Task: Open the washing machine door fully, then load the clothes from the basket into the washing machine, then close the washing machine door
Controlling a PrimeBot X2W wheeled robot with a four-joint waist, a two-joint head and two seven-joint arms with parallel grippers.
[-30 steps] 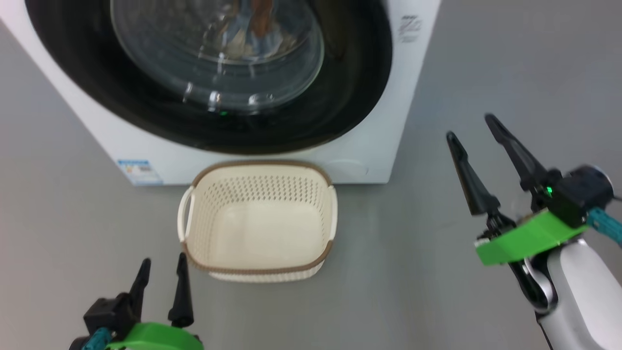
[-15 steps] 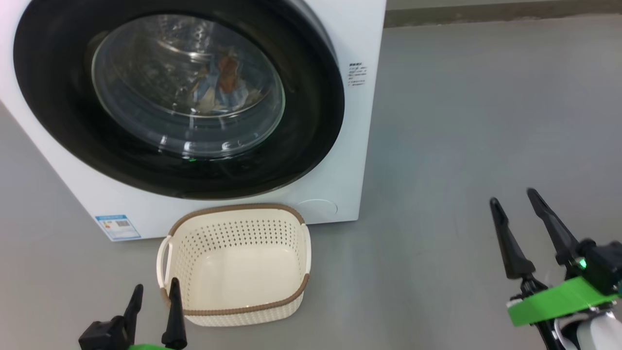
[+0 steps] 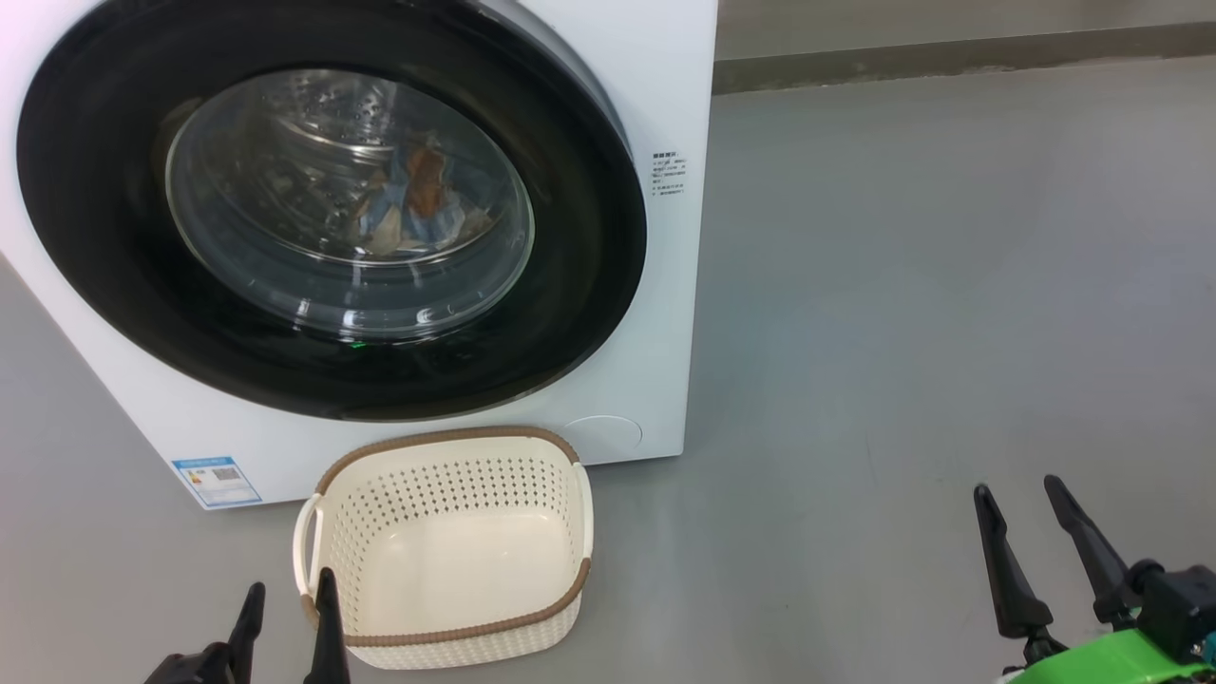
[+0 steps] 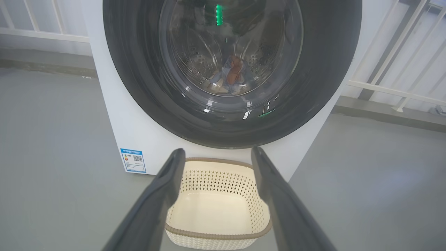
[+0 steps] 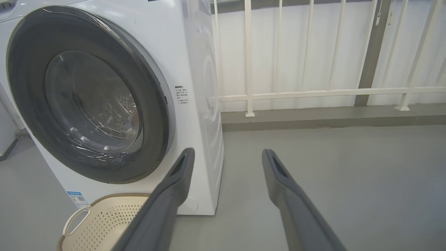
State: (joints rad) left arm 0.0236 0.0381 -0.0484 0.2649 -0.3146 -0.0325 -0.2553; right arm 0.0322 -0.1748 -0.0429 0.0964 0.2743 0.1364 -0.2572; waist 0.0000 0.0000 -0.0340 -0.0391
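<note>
Round glossy black door (image 3: pixel 104 247) shut, blue-orange printed clothes (image 3: pixel 418 204) behind it | cream perforated plastic basket (image 3: pixel 446 439) empty, on floor | your left claw (image 3: pixel 290 594), right claw (image 3: pixel 1018 503) wide, empty | risk: unlatched door may swing open.

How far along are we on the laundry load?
Looks finished. The basket sits empty, the clothes lie inside the washing machine, and the washing machine door appears shut. Nothing in hand: left hand and right hand are open, holding nothing. Nothing visibly left.
</note>
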